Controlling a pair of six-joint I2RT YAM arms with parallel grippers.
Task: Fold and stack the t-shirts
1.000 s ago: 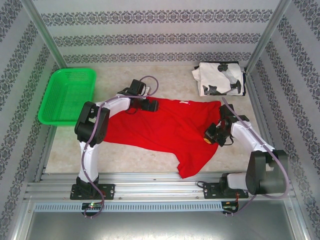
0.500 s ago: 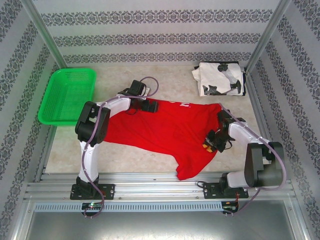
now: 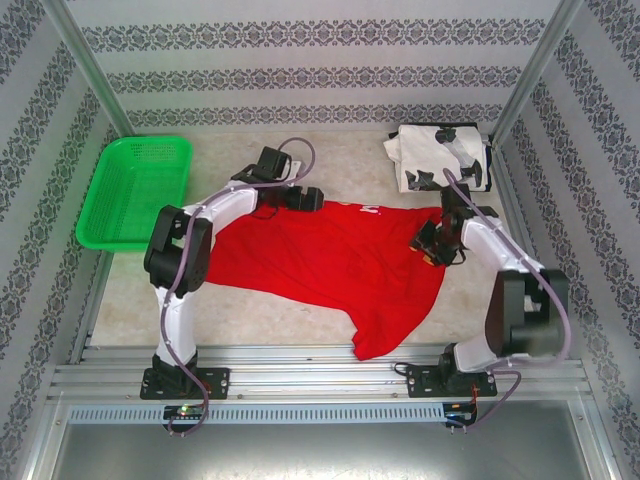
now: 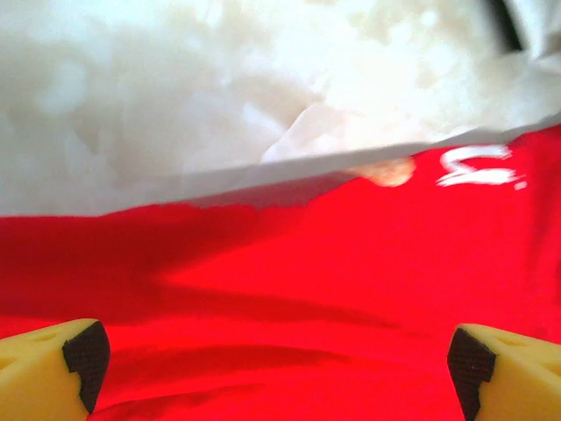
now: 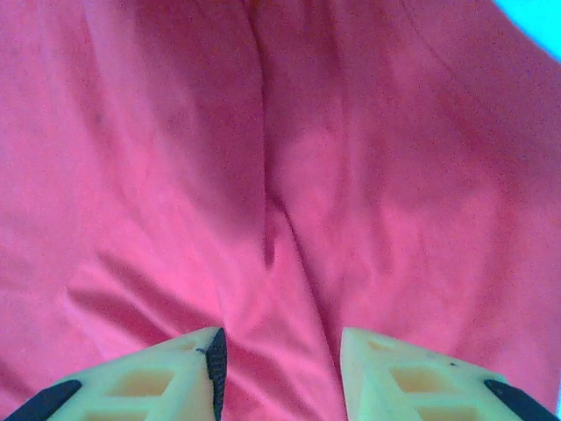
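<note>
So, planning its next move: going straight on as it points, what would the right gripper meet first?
Probably the red t-shirt, whose wrinkled cloth lies directly ahead of the right gripper; depth is unclear.

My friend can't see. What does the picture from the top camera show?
A red t-shirt lies spread across the table, the left pincer at its far edge and the right pincer over its right side. A white t-shirt with black blotches sits at the far right, a green basket at the left.
</note>
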